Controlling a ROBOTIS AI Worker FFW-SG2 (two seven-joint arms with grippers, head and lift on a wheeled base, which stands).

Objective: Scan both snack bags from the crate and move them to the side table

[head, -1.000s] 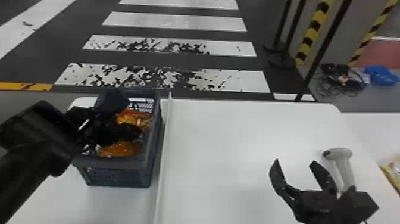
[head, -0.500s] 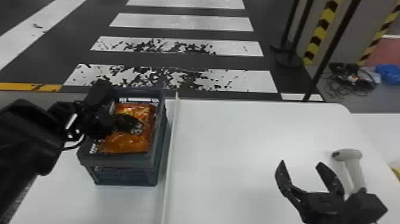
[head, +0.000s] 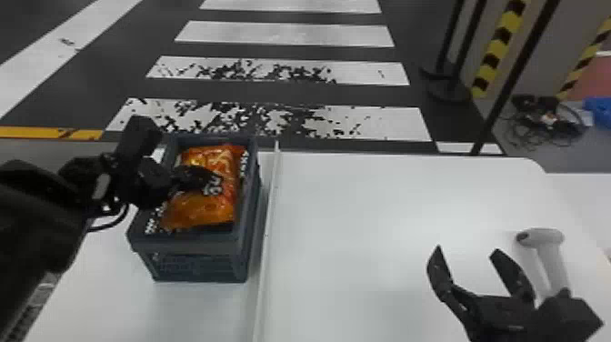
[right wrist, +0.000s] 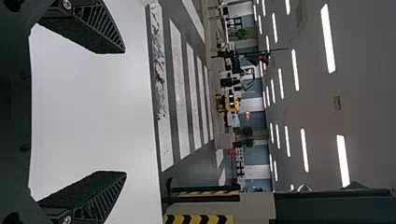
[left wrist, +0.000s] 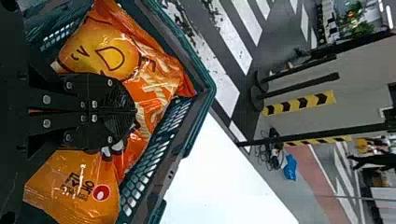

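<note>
My left gripper (head: 207,179) is at the top of the dark blue-grey crate (head: 191,244), its fingers shut on an orange snack bag (head: 200,211). That bag sits around rim height and covers much of the crate's inside. In the left wrist view, the left gripper (left wrist: 135,112) pinches the middle of the crinkled orange snack bag (left wrist: 159,88), beside the crate's rim (left wrist: 210,88). Whether a second bag lies beneath is hidden. Over the right part of the table, my right gripper (head: 468,254) stands open and holds nothing; the right wrist view shows its spread fingertips (right wrist: 125,112).
A white-grey handheld scanner (head: 552,259) stands just right of the right gripper. A thin raised strip (head: 268,218) runs along the white table (head: 363,218) beside the crate. Another white surface (head: 582,195) adjoins at the right; a black pole (head: 513,82) rises behind the table.
The left gripper has come up from inside the crate, and the orange bag has risen with it toward the rim. The head view has shifted slightly; the right gripper remains open by the scanner.
</note>
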